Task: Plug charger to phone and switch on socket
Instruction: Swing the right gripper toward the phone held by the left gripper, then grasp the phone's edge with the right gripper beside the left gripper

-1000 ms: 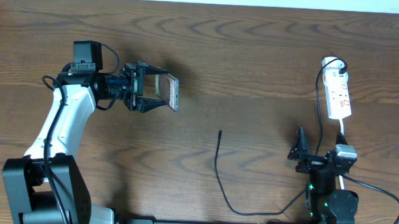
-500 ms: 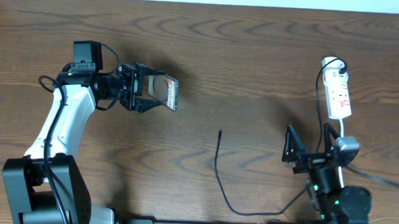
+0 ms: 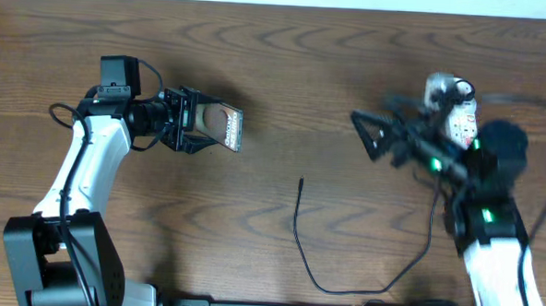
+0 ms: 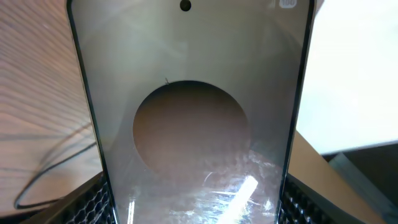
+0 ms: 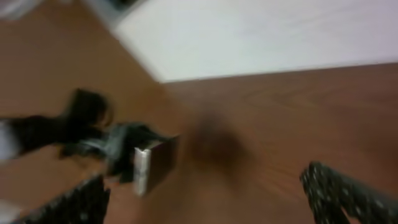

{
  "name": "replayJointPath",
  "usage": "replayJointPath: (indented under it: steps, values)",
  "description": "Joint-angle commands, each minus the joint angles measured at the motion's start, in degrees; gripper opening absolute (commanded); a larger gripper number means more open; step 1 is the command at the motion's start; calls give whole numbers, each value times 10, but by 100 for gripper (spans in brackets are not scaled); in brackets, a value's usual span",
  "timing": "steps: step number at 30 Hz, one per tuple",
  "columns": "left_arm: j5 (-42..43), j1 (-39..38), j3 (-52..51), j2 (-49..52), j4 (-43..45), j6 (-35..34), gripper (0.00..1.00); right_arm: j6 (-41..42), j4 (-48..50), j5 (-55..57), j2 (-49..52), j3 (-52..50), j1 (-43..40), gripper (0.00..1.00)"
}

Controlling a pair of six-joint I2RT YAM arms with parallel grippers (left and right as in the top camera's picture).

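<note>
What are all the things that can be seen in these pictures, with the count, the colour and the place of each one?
table: one, brown wood, under everything
phone: one, bronze-brown glossy face, lifted above the table's left half, held in the left gripper
charger cable: one, thin and black, lying loose at centre, its plug tip free and pointing to the far side
power strip: one, white with red marks, far right, partly hidden by the right arm
left arm: one, white and black, left side
left gripper: one, black, shut on the phone
right arm: one, white and black, right side, blurred
right gripper: one, black, open and empty, above the table right of centre
</note>
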Motion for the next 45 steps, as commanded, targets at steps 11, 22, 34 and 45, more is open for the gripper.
replayJointPath:
  steps: [11, 22, 34, 45]
  values:
    - [-141, 0, 19, -10, -33, 3, 7, 343, 162, -139, 245, 21, 50, 98]
    - [-184, -33, 19, -10, -42, 3, 7, 246, 164, -116, 355, 21, 167, 99]
    - [-224, -75, 19, -10, -61, -51, 7, 95, 166, -116, 368, 21, 217, 99]
    - [-243, -115, 19, -10, -60, -105, 7, 125, 160, -64, 369, 21, 245, 99]
